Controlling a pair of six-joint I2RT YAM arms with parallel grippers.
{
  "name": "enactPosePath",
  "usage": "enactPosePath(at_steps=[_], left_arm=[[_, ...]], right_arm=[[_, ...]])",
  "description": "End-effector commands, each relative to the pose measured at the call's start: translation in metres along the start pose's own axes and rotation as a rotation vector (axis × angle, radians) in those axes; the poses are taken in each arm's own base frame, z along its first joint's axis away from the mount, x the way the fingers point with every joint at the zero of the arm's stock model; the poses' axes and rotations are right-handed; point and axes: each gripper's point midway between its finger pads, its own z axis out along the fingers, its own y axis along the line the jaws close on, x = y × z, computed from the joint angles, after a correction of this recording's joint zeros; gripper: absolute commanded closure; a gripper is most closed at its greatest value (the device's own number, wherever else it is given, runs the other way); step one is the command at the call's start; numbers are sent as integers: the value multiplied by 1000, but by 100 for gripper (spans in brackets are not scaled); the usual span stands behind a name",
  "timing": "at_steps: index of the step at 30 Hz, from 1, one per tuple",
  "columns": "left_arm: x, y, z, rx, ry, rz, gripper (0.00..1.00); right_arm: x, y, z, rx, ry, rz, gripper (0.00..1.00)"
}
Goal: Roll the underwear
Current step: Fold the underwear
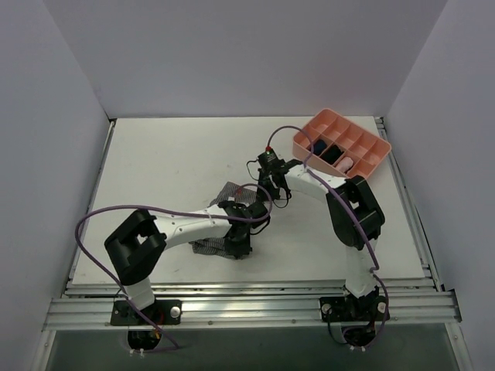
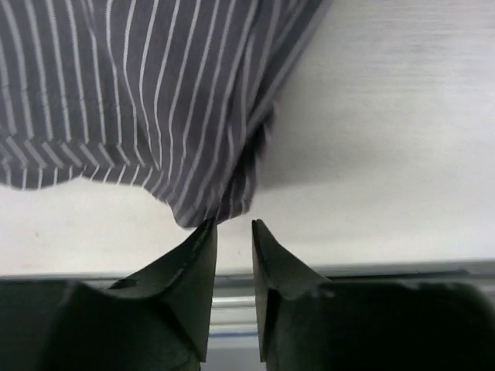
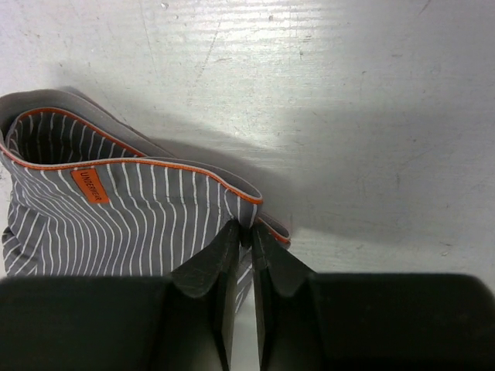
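The underwear is grey cloth with fine white stripes, an orange-edged waistband and a small orange tag. It lies in the middle of the table, mostly under both arms, with striped cloth showing beside them. My right gripper is shut on the waistband's folded corner. My left gripper stands open at the garment's near end. A hanging corner of cloth touches its left fingertip, and nothing lies between the jaws. From above, the left gripper and right gripper sit close together.
A pink divided tray stands tilted at the back right, holding two dark bundles and a pink one. Purple cables loop over both arms. The metal rail at the table's near edge lies just beyond the left fingers.
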Motion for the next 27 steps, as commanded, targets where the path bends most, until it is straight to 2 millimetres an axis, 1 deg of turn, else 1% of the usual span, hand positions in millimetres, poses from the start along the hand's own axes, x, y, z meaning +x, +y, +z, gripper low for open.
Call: enactPosePath(at_steps=[1,2,4,5,6,8,10,11,12,13,17,23,25,27], left_arm=[[-30,-15,-68,123,-117,-30,66],[-33,-13,-73,128,-122,-30,62],[-42,-7,-81,136,-125,-42,62],[-45,-5,-81,134,-127,-44,62],[-46,-2,-79,127,-125,-45,62],[-46,2,-68,126,-102,-41,62],[-43,-2,-59,146,-81,-36,62],[-39,1,-53,137,-69,-29,62],[-37,0,-49,142,-62,-28,62],[-37,-3,-46,154,-62,-24,62],[-35,-4,-34,144,-47,-2,62],[-37,-5,-22,122,-38,19,63],[-35,-5,-18,121,-28,21,63],[-33,-5,-13,115,-17,22,67]], right_arm=[[-8,8,-23,-31,-21,-18,87],[-11,8,-25,-29,-27,-20,79],[-14,11,-32,-38,-41,-15,74],[-15,11,-34,-38,-45,-12,74],[-17,11,-35,-34,-53,-6,75],[-17,11,-37,-27,-52,-1,75],[-16,6,-38,-7,-51,13,76],[-15,5,-38,0,-49,21,76],[-15,4,-40,5,-57,27,77],[-12,0,-39,15,-52,44,77],[-6,-5,-40,27,-53,76,77],[2,-11,-33,41,-40,100,79],[4,-12,-29,37,-37,102,81],[7,-16,-24,51,-29,105,82]])
